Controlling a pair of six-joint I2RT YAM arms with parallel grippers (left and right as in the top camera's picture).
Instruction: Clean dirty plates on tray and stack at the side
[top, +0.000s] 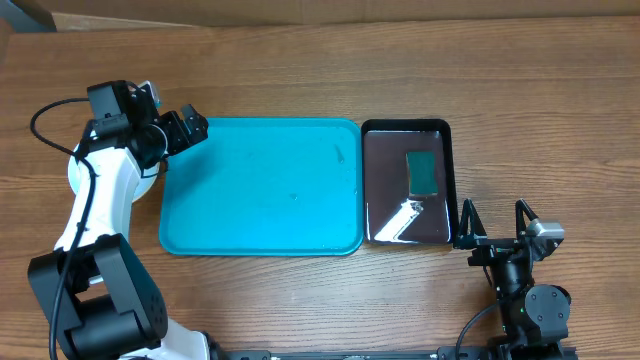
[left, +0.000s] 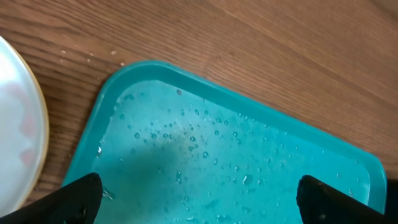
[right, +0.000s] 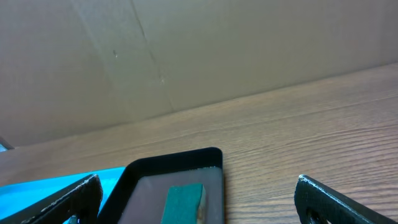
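As the overhead camera looks down, the left arm stretches from its base along the table's left side, its wrist bent toward the large turquoise-blue rectangular plastic tray (top: 260, 190). The left gripper (top: 186, 131) hangs at the tray's far left corner. A round white plate (top: 150, 182) lies off the tray, partly hidden under that arm. Just right of the tray sits a glossy black rectangular bin (top: 405, 135) holding a green sponge (top: 423, 172). The right gripper (top: 494, 222) is held up near the bin's near right corner, its arm folded and its jaws spread wide.

From the left wrist, the left gripper (left: 199, 202) stands wide apart and empty over the wet, droplet-speckled tray (left: 249, 162), with the plate (left: 18, 124) beside the corner on the wood.

From the right wrist, the right gripper (right: 202, 202) is likewise wide and empty, facing the bin (right: 177, 163), the sponge (right: 184, 202) and a sliver of tray (right: 56, 182).
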